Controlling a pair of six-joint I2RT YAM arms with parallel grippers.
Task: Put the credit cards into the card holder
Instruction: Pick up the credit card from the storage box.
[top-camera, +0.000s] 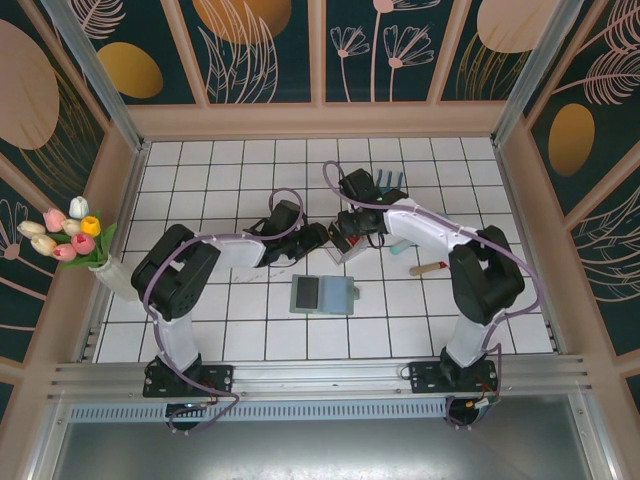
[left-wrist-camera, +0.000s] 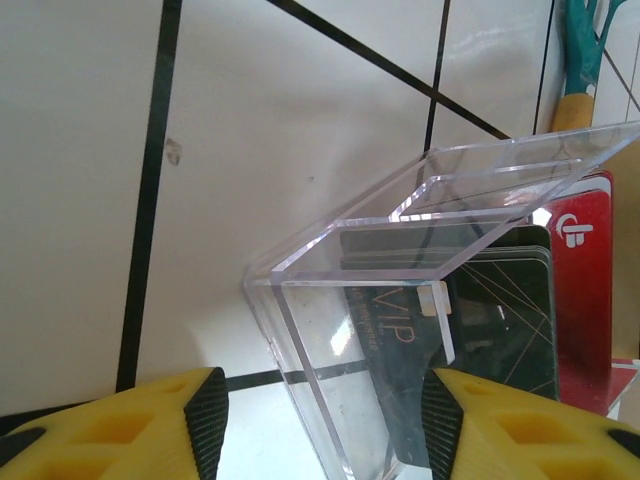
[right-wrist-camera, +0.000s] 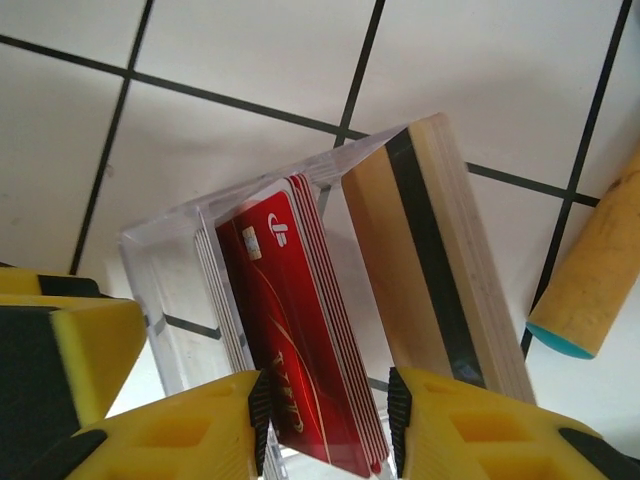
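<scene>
The right gripper is part open with its pads on either side of the red cards, apparently about to pinch the stack so it can be lifted out edgewise. These cards stand on edge in the tray, with the tan cards packed just beside them. The tray stands flat on the table. The left gripper is part open astride the tray's corner, probably bracing it against sliding; the black cards sit inside. The holder lies open and flat on the table, near the tray on the side toward the bases, pockets up, ready to receive.
</scene>
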